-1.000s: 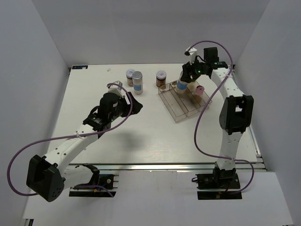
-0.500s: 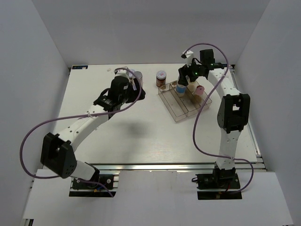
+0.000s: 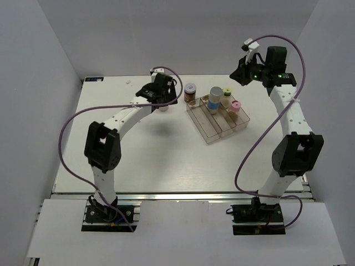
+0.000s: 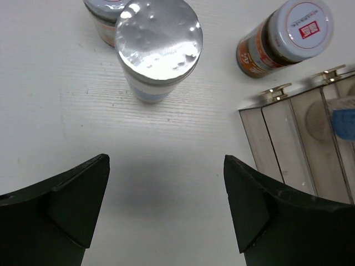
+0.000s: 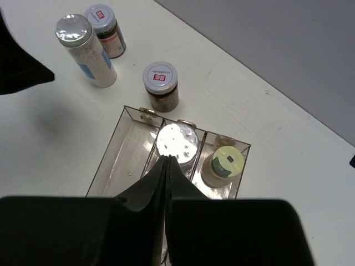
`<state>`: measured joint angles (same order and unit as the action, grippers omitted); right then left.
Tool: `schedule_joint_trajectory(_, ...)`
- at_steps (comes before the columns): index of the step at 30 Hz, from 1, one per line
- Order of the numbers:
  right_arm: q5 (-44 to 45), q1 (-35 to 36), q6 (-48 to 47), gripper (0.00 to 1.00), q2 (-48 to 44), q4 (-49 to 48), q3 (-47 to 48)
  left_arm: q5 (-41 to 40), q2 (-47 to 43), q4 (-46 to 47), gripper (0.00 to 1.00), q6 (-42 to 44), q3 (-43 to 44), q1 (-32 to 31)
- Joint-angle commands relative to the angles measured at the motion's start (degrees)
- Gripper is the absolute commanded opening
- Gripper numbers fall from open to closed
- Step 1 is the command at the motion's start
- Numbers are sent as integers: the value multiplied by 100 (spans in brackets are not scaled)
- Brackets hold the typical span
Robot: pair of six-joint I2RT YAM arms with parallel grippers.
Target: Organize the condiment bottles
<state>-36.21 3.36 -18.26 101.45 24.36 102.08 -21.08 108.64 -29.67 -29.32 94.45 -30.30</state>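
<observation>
Top external: clear tray [image 3: 213, 131] lies at an angle, right of centre, at the far side of the table. Three bottles stand in its far end:
- trayed silver-capped bottle [image 3: 214, 98], tall, white body, blue label
- yellow-green-capped bottle [image 3: 226, 95], cream body, just beside it
- pink-capped bottle [image 3: 236, 107], short, on the right-hand side, nearer the camera

Jar by the tray [image 3: 190, 91], short and brown, stands on the table just off the tray's far-left corner. Left gripper [image 3: 164, 101] reaches to the far edge and covers whatever stands under it. Right gripper [image 3: 239, 75] is raised beyond the tray, well apart from the bottles; its jaw state is unreadable from here.

Left wrist: shows what the arm hides. Loose silver-capped bottle [image 4: 159, 47] stands upright on the table, mirror-bright cap. Far-left jar [image 4: 104, 14] is just behind it, half cut off. Jar by the tray has a pale lid with a red label. Left gripper is spread wide, nothing between its fingers [image 4: 72, 205], short of the loose bottle.

Right wrist: right gripper's fingers are pressed together, holding nothing, above the tray. Trayed silver-capped bottle is in the middle compartment, yellow-green-capped one in the next. Pink-capped bottle is not visible
</observation>
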Motion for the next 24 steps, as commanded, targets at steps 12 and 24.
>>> schedule_joint_trajectory(12, -792, -239, 464, 6, -758, -362, -1146, -397, 1493, -664, 96, 427, 2015, 402)
schedule_joint_trajectory(24, -888, -265, 622, 7, -784, -362, -1279, 315, 1950, -232, 90, 937, 2534, 605)
